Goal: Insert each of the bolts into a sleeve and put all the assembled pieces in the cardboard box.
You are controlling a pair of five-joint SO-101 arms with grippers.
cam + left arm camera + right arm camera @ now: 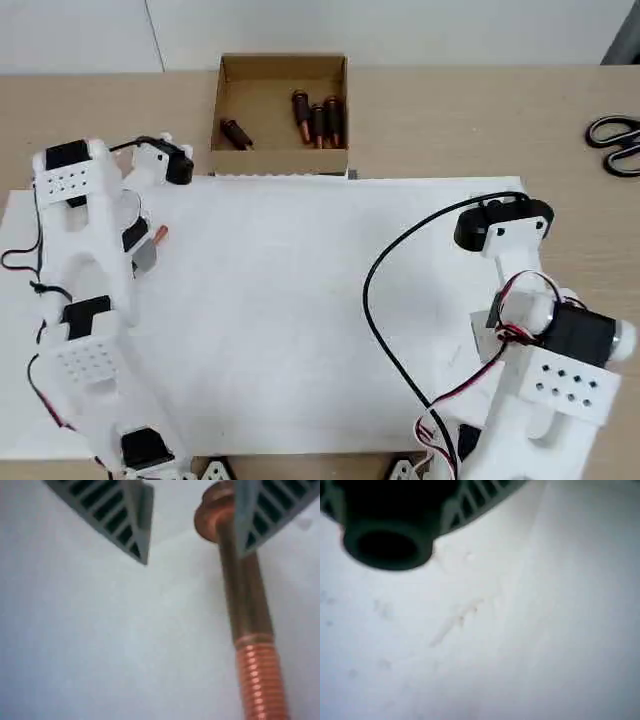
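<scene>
A copper bolt (245, 630) lies on the white sheet (300, 300), its head beside one finger of my left gripper (192, 550), which is open with bare sheet between its jaws. From above, the bolt (160, 235) lies just right of the left gripper (143, 255) at the sheet's left side. My right gripper (395, 502) is shut on a black sleeve (387, 545), whose open end hangs just above the sheet. That gripper (487, 335) sits at the right side of the sheet. The cardboard box (283, 65) stands at the back and holds several assembled pieces (318, 120).
Black scissors (615, 140) lie on the wooden table at the far right. A black cable (385, 330) loops from the right arm over the sheet. The box's front wall meets the sheet's back edge.
</scene>
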